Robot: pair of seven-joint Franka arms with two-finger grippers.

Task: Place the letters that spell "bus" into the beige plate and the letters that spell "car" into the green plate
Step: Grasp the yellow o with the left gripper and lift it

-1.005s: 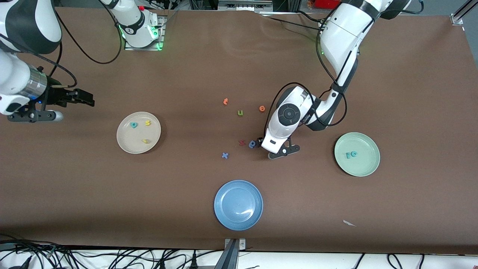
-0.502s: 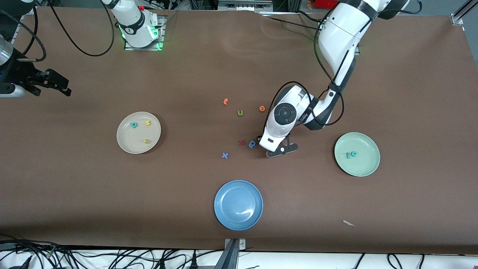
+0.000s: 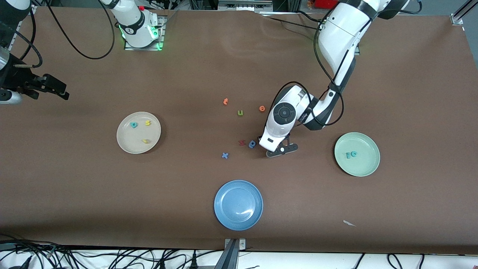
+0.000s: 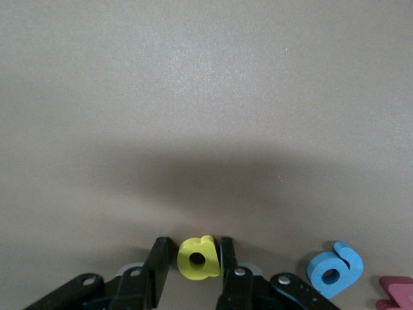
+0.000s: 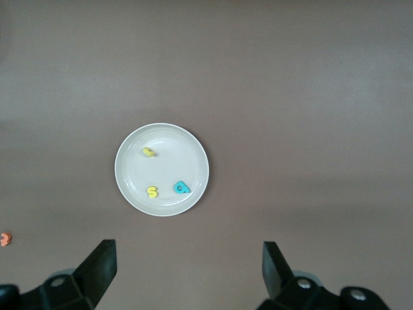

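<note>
Down at the middle of the brown bench (image 3: 410,93), the left gripper (image 4: 197,274) sits low on the surface, its jaws drawn in close on either side of the small yellow foam letter "a" (image 4: 197,258), which stands between the black fingers (image 4: 158,265); they look to be touching it, though the letter rests on the bench. Just beside it lies the blue rounded foam letter (image 4: 335,269), and next to that the dark red s-like letter (image 4: 398,292). In the front view the left arm's wrist covers the yellow letter.

The round pale mint-green plate (image 3: 368,166) sits toward the left arm's end of the bench, and it holds the teal "r" (image 3: 348,155) and teal "c" (image 3: 354,153) side by side.

Toward the right arm's end, the round cream-beige plate (image 3: 127,145) holds the teal "b" (image 3: 133,125), the yellow "s" (image 3: 148,122) and the yellow "u" (image 3: 145,141).

The right gripper (image 5: 187,271) hangs high in the air with its jaws spread wide and empty, waiting, the beige plate in its wrist view.

A round blue plate (image 3: 224,218) lies nearest the front camera, and a small blue "x" (image 3: 224,155) sits between it and the left gripper.
</note>
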